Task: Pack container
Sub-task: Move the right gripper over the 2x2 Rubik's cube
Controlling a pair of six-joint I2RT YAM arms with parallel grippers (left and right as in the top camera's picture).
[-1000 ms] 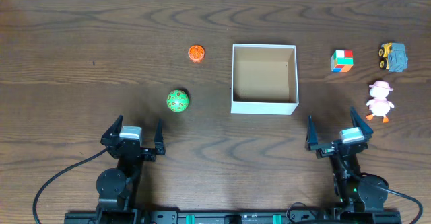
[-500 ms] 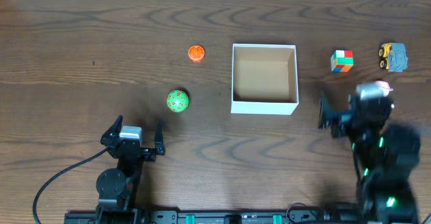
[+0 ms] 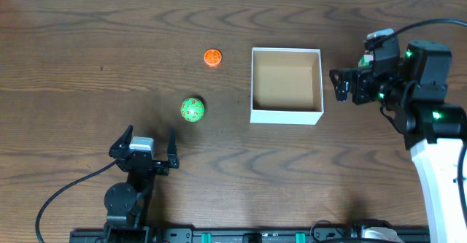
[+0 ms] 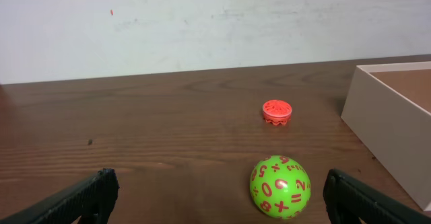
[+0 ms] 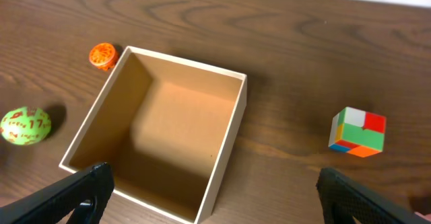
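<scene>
The container (image 3: 286, 116), a square white-walled box with a brown inside, stands at mid-table with nothing in it. My right gripper (image 3: 350, 86) hovers open just to its right, empty. In the right wrist view the container (image 5: 225, 150) lies below the gripper (image 5: 214, 192), and a multicoloured cube (image 5: 357, 131) sits to its right. My left gripper (image 3: 146, 141) rests open near the front edge. A green ball with red numbers (image 3: 193, 109) lies ahead of it. The ball (image 4: 280, 186) sits just inside the right finger, untouched, in the left wrist view.
A small orange disc (image 3: 212, 57) lies left of the container's far corner, and the disc (image 4: 277, 112) also shows in the left wrist view. The raised right arm (image 3: 430, 112) covers the table's right end in the overhead view.
The right arm has lifted off its resting spot at the front edge and swung toward the far right, beside the container. It now hides the toys there. The left arm has not moved.
</scene>
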